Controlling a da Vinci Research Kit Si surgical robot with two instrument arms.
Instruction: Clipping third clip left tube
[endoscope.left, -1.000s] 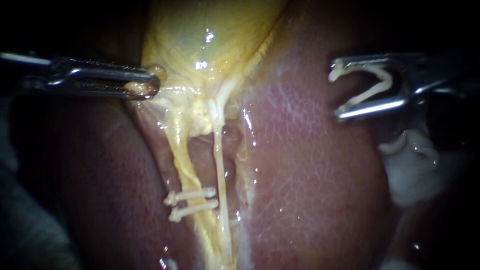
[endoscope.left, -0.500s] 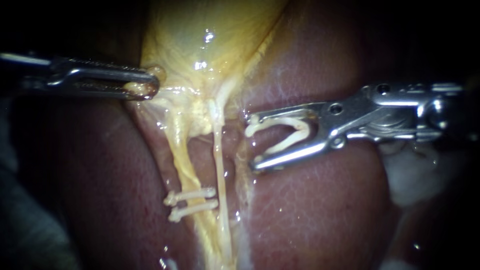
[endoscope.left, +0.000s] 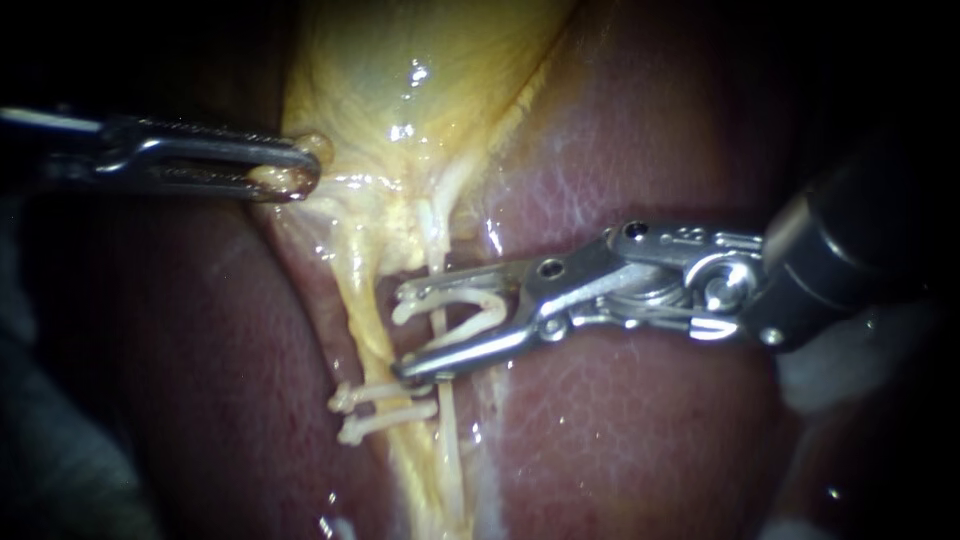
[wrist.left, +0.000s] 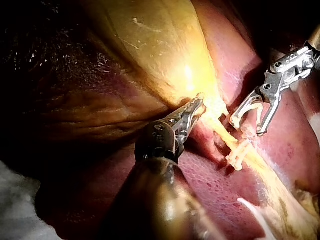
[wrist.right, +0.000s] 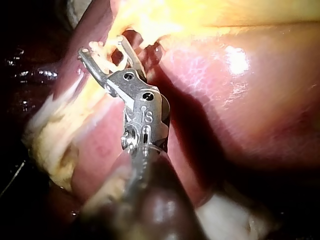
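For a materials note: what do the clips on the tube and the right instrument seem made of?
Clips: off-white, matte, so probably plastic. Right instrument: bare polished metal at its head, judging by bright glints; dark, likely coated shaft behind.

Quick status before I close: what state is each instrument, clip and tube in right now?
Left instrument: jaws shut on the gallbladder edge.
Right instrument: jaws apart, holding the new clip.
New clip: open, closed on nothing yet.
Placed clips: two, closed across the left tube.
Left tube: seems just beyond the jaw tips.
Right tube: crosses the gap between the clip's arms.
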